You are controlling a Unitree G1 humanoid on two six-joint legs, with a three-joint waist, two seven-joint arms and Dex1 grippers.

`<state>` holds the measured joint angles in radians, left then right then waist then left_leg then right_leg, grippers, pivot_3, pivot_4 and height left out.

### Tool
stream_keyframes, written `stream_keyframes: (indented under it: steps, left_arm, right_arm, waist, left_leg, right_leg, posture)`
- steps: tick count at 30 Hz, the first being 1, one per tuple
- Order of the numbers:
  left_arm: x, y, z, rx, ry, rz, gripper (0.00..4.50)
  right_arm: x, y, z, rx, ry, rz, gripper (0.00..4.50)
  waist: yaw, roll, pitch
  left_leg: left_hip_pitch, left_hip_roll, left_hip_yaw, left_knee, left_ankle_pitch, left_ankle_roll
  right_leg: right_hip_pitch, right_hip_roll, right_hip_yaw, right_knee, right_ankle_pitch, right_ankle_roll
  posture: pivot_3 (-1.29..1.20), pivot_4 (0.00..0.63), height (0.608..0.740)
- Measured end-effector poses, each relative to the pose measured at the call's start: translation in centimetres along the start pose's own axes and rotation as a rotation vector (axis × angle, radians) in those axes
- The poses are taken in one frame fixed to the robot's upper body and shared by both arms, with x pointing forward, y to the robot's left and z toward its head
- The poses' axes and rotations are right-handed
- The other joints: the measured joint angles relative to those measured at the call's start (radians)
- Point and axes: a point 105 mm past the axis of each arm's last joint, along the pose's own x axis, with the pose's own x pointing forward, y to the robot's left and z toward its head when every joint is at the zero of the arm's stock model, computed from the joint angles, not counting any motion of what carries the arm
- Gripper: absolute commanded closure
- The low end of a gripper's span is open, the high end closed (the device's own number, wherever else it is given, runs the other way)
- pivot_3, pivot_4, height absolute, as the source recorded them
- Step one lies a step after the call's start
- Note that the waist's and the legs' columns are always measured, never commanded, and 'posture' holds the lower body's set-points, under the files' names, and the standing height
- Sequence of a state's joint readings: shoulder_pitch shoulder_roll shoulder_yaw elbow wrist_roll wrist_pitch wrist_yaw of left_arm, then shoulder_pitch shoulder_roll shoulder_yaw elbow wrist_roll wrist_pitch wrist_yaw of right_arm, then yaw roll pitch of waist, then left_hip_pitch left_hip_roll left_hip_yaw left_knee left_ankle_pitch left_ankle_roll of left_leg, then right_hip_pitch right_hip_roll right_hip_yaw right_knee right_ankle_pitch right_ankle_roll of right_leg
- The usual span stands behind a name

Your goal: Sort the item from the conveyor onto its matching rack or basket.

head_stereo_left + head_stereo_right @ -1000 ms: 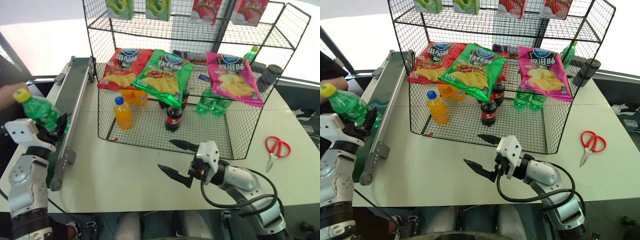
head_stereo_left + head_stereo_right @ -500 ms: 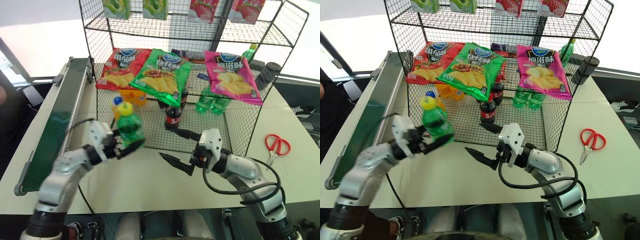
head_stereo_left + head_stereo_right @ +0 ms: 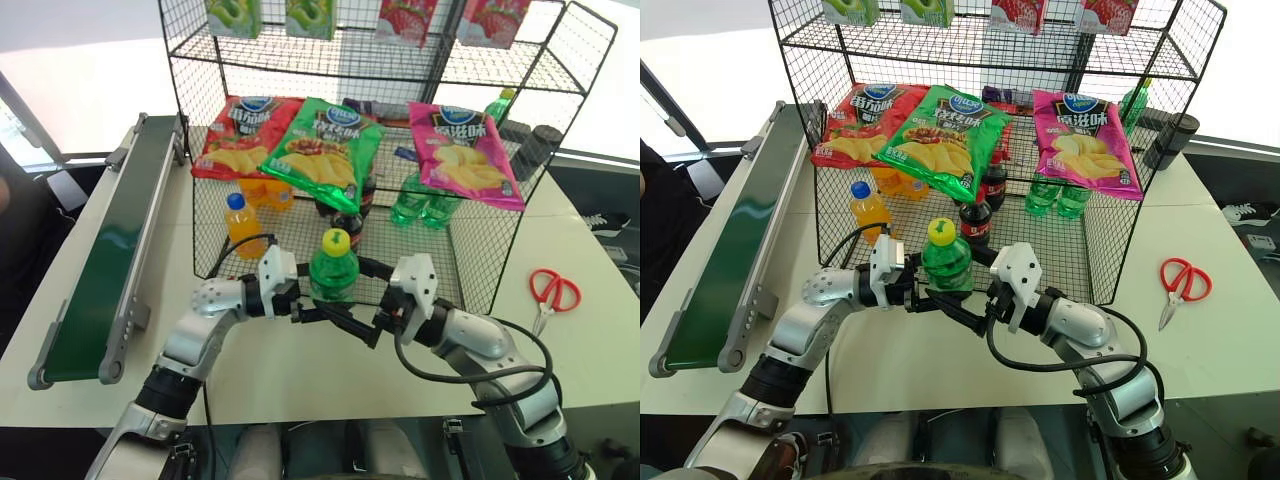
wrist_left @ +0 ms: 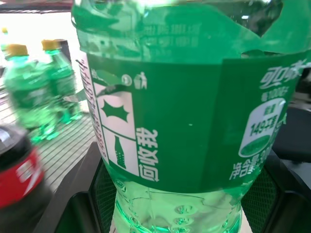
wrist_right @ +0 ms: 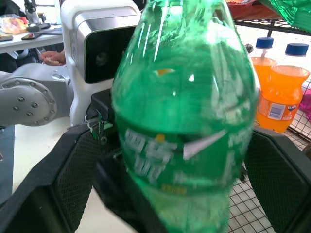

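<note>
The left claw (image 3: pixel 296 303) is gripping the green bottle (image 3: pixel 333 268) upright, having swung it off the conveyor (image 3: pixel 105 264) across to the middle of the table's near edge, just before the black wire basket (image 3: pixel 455 262). The right claw (image 3: pixel 345 316) is waiting wide, its fingers flanking the bottle, so a handover is probably coming before placement beside the green bottles (image 3: pixel 420 205) inside.

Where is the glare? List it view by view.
Left eye view: daylight behind the rack washes the background out to white on both sides. Right wrist view: bright white highlights streak the bottle across its shoulder. Left wrist view: light shines through the bottle's clear plastic above the label, and the background beyond is washed out.
</note>
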<state>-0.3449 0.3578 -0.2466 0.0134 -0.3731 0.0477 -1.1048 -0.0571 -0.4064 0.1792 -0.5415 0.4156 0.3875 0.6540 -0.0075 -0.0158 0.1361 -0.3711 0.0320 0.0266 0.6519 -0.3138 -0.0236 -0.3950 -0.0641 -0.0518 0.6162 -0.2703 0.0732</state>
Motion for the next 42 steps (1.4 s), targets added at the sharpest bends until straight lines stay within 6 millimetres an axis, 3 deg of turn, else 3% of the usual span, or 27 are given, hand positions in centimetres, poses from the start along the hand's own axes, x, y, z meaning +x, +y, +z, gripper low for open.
stream_keyframes:
  steps: [7,11,13,16,22,26,31,35,42]
  left_arm:
    - [0.3,0.1,-0.3,0.029,0.012,-0.031,1.71]
    - [0.2,0.0,-0.4,0.058,0.019,-0.041,1.71]
    - [0.2,0.0,-0.4,0.059,0.02,-0.044,1.71]
    - [0.2,0.0,-0.3,0.055,0.013,-0.043,0.16]
    - [0.1,0.2,-0.6,0.031,0.025,-0.025,0.04]
    - [-1.8,0.6,-2.0,-0.037,0.101,0.037,0.04]
    - [-4.3,0.4,-3.8,-0.092,0.147,0.144,0.04]
    - [-5.0,0.7,-3.1,-0.067,0.129,0.209,0.04]
    - [-4.8,-0.1,-1.7,-0.05,0.101,0.217,0.04]
  right_arm:
    - [0.1,0.1,-0.1,0.016,-0.007,-0.01,0.0]
    - [0.0,0.0,-0.1,0.016,-0.009,-0.015,1.27]
    - [0.0,0.0,-0.1,0.016,-0.009,-0.015,1.47]
    - [0.0,0.0,-0.1,0.019,-0.009,-0.014,1.47]
    - [0.0,-0.2,-0.3,0.03,-0.017,-0.044,1.47]
    - [-1.1,-2.5,-0.6,0.008,-0.008,-0.165,1.47]
    - [-4.3,-5.6,-1.8,-0.029,0.033,-0.394,1.47]
    - [-6.9,-7.9,-4.1,-0.008,0.085,-0.59,1.47]
    - [-8.3,-12.1,-6.6,0.054,0.053,-0.868,1.47]
  waist:
    - [0.0,0.0,0.0]
    - [0.001,0.0,0.0]
    - [0.002,0.0,0.0]
    - [0.002,0.0,0.0]
    - [0.002,0.0,0.0]
    - [0.001,0.0,0.0]
    - [0.005,0.0,0.0]
    - [0.018,0.001,0.0]
    - [0.015,0.003,0.0]
  left_leg:
    - [0.001,0.0,-0.001,0.0,0.0,0.0]
    - [0.001,0.0,-0.001,0.0,0.0,0.0]
    - [0.001,0.0,-0.001,0.0,0.0,0.0]
    - [0.001,0.0,-0.001,0.001,0.0,0.0]
    - [0.001,0.0,-0.001,0.001,0.0,0.0]
    - [0.001,0.001,-0.001,0.0,0.0,0.0]
    - [0.001,0.001,-0.001,0.0,0.0,0.0]
    - [0.001,0.001,0.0,0.001,0.0,0.0]
    - [0.003,0.001,0.001,0.0,0.0,0.0]
  right_leg:
    - [0.0,0.001,0.0,0.001,0.0,0.0]
    - [0.0,0.001,0.0,0.001,0.0,0.0]
    - [0.0,0.001,0.0,0.001,0.0,0.0]
    - [0.001,0.001,0.0,0.001,0.0,0.0]
    - [0.001,0.001,0.0,0.001,0.0,0.0]
    - [0.001,0.001,0.0,0.001,0.0,0.0]
    - [0.001,0.0,0.0,0.001,0.0,0.0]
    - [0.001,0.0,0.002,0.001,0.0,0.0]
    - [0.001,0.0,0.004,0.003,0.0,0.0]
  posture:
    - [0.0,0.15,0.74]
    - [0.0,0.15,0.74]
    - [0.0,0.15,0.74]
    - [0.0,0.15,0.74]
    - [0.0,0.15,0.74]
    - [0.0,0.15,0.74]
    - [0.0,0.15,0.74]
    - [0.0,0.15,0.74]
    - [0.0,0.15,0.74]
